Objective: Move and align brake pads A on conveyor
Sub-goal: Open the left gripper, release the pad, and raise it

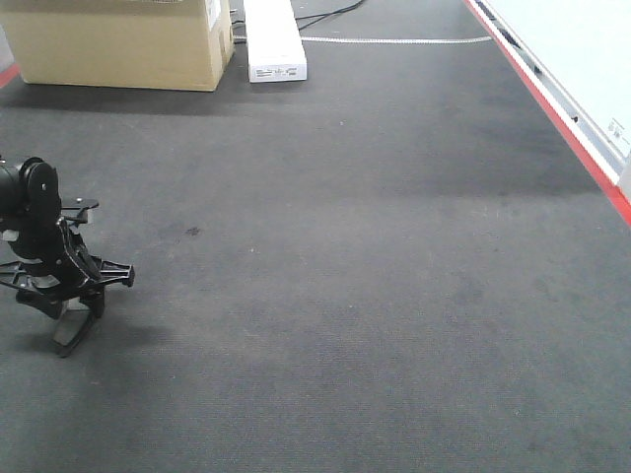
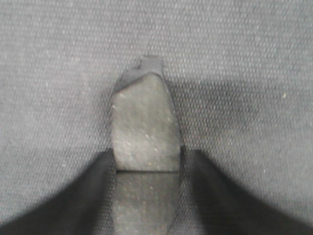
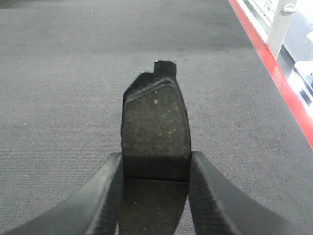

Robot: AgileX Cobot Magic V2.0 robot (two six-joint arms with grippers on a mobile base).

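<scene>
Two brake pads show, each dark grey and gritty with a thin cross groove. In the left wrist view one brake pad [image 2: 144, 132] sits between my left gripper's [image 2: 146, 159] fingers, which are shut on its sides, on the conveyor [image 2: 254, 58]. The front view shows that left gripper [image 1: 81, 307] low at the belt's left side, with the pad [image 1: 69, 333] lying under it, on the conveyor [image 1: 375, 256]. My right gripper [image 3: 155, 160] is shut on a second brake pad [image 3: 155, 122], held well above the belt [image 3: 63, 98]. The right gripper is outside the front view.
A cardboard box [image 1: 123, 39] and a long white box [image 1: 273, 39] stand at the belt's far end. A red strip [image 1: 552, 108] and a white frame [image 1: 582, 49] run along the right edge. The right wrist view shows the red strip [image 3: 279, 73] too.
</scene>
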